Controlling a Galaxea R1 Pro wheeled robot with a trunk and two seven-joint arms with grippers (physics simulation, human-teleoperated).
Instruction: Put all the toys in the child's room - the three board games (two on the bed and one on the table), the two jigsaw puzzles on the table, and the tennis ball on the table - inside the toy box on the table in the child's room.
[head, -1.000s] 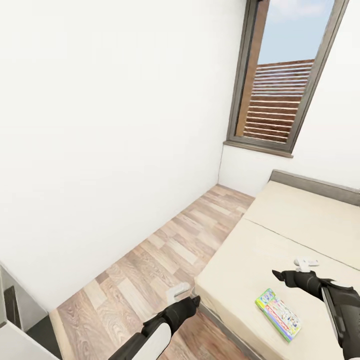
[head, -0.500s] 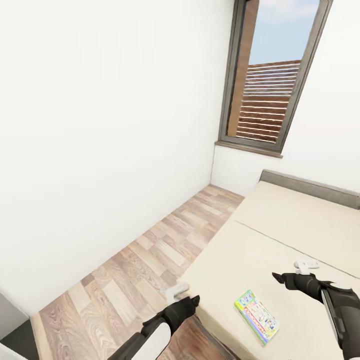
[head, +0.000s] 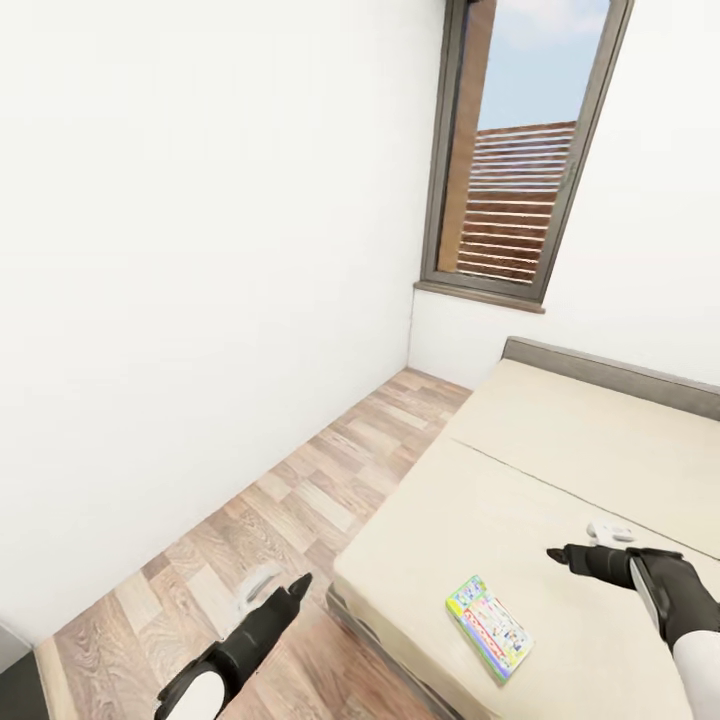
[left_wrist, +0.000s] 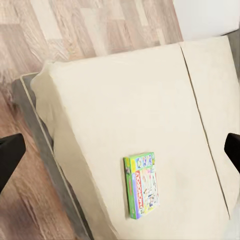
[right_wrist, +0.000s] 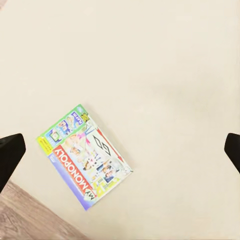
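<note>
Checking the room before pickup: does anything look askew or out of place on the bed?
Only the board game: it lies flat on the bed, skewed to the mattress edges, near the floor-side edge. No damage is visible.

Left gripper (head: 262, 590) reaches toward 1 o'clock, jaws spread wide. Right gripper (head: 590, 545) points toward 10 o'clock, jaws likewise wide apart.

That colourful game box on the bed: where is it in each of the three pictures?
Head view: the game box lies low and right of centre, near the bed's front corner.
Left wrist view: box low, right of centre.
Right wrist view: box left of centre, its lid lettering readable.
Shared landmark: the bed edge, where the wood floor begins, runs near the box in all three.
</note>
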